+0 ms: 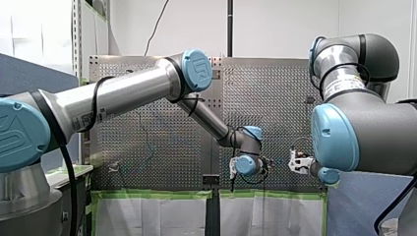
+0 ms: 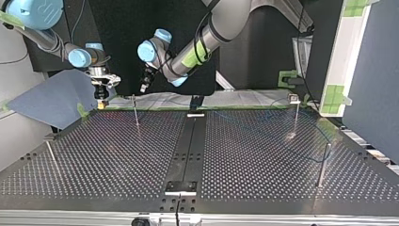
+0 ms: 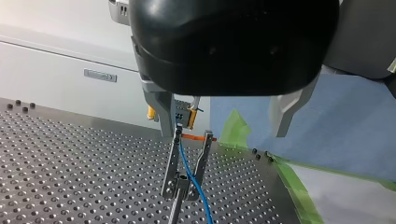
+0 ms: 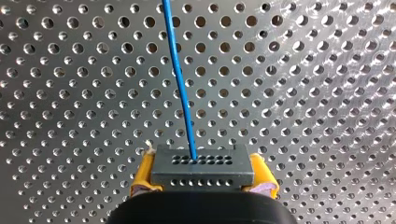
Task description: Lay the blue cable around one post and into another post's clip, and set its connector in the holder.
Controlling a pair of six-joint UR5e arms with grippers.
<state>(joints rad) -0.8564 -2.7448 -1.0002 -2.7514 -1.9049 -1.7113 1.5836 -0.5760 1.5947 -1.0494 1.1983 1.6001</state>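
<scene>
Blue cable (image 4: 180, 79) runs as a thin line from the connector (image 4: 201, 163), which my right gripper (image 4: 201, 184) pinches between yellow pads (image 4: 141, 177) over the perforated surface (image 4: 303, 93), and passes between the prongs of a post's clip (image 3: 173, 161). My left gripper (image 3: 223, 133) hangs spread and empty just behind that clip. Light, limp stuff, I'd judge: grip the rigid connector, or pinch close beside the clip.

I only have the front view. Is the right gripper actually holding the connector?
Observer: Yes. The right wrist view shows the right gripper shut on the grey connector, with yellow pads on either side.
Operator: Is the cable in a clip?
Observer: In the left wrist view the blue cable passes between the prongs of the clip on a post.
Operator: And the left gripper?
Observer: The left gripper is open and holds nothing.
</scene>
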